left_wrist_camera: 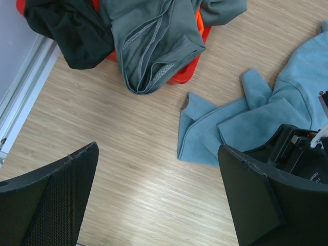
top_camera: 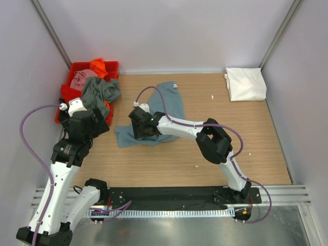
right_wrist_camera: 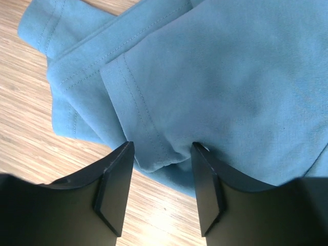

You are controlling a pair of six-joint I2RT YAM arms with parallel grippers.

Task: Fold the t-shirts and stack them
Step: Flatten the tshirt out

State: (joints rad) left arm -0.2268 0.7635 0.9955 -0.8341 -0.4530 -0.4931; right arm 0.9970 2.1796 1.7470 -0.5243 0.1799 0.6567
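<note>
Right claw [right_wrist_camera: 162, 154] straddles teal-blue t-shirt [right_wrist_camera: 230, 77] hem, arm stretched leftward.

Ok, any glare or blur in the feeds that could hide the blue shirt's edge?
Right wrist: blue shirt is sharp and the stitching is readable, with one bright glare patch on the table below the right claw. Left wrist: pale sheen on the wood mid-frame, shirt edge clear, left claw dark in the foreground. Top: even light, soft shadows, no blur.

Both arms [top_camera: 177, 125] are white with black joints [top_camera: 215, 143], trailing purple cables [top_camera: 21, 128], ending in black fingers [right_wrist_camera: 114, 189].
</note>
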